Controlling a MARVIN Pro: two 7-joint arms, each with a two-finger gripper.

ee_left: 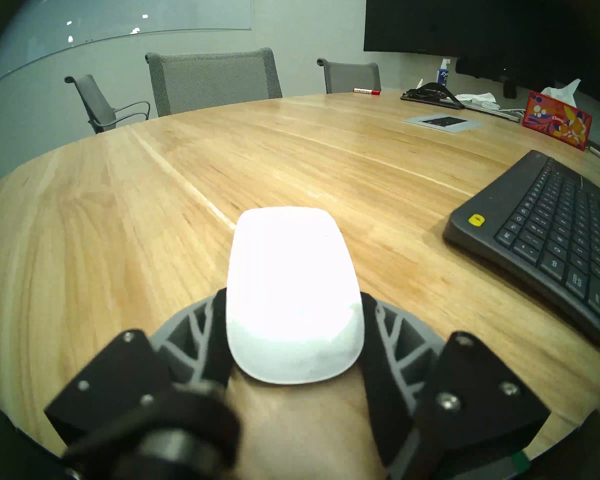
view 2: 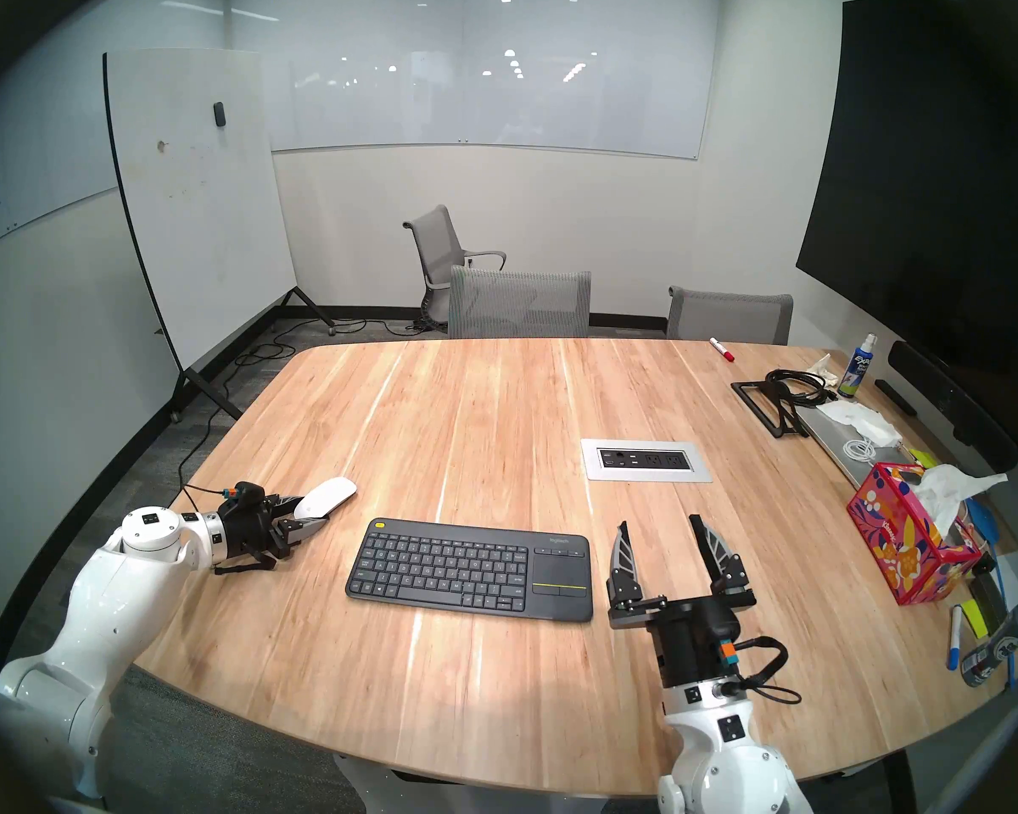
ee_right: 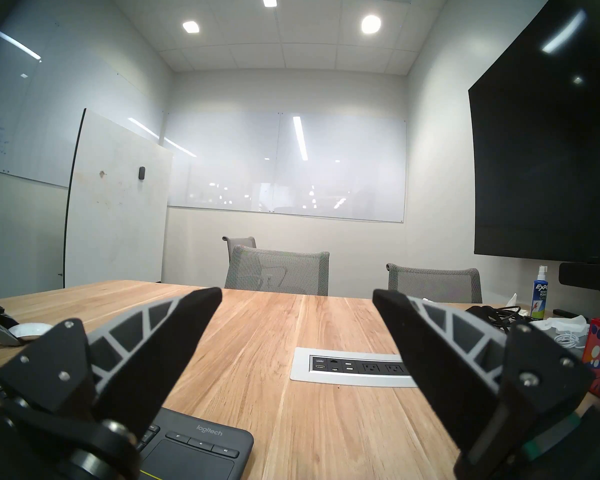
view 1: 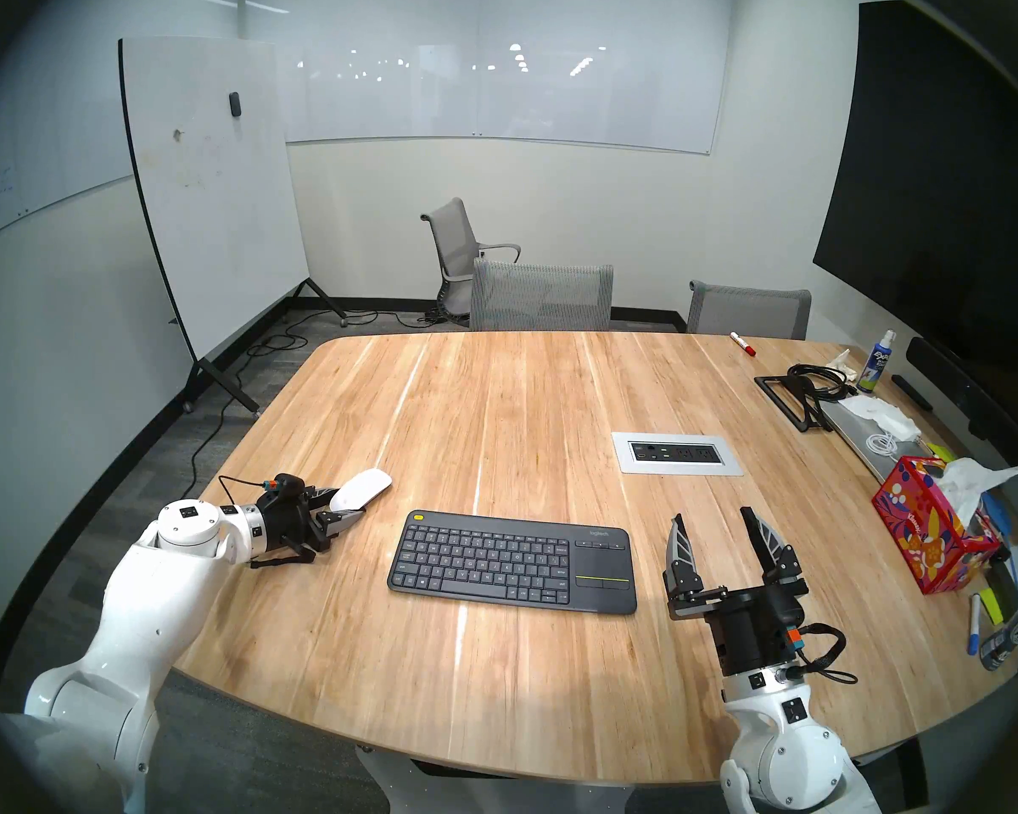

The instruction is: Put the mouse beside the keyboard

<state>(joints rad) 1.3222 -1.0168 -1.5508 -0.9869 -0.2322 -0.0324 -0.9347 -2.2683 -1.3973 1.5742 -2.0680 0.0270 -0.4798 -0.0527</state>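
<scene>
Left gripper: two fingers closed against the near end of the one mouse, one on each side.
Mouse: low over or on the table, which one I cannot tell; left of the keyboard, apart from it.
Right gripper: two fingers spread wide, nothing between them, raised right of the keyboard.
Keyboard: one, flat, its yellow button nearest the mouse.
Counts: three chairs, one socket panel, one tissue box.
Hard to see: the mouse's underside; the right-edge clutter blurs at the dark rim.
</scene>
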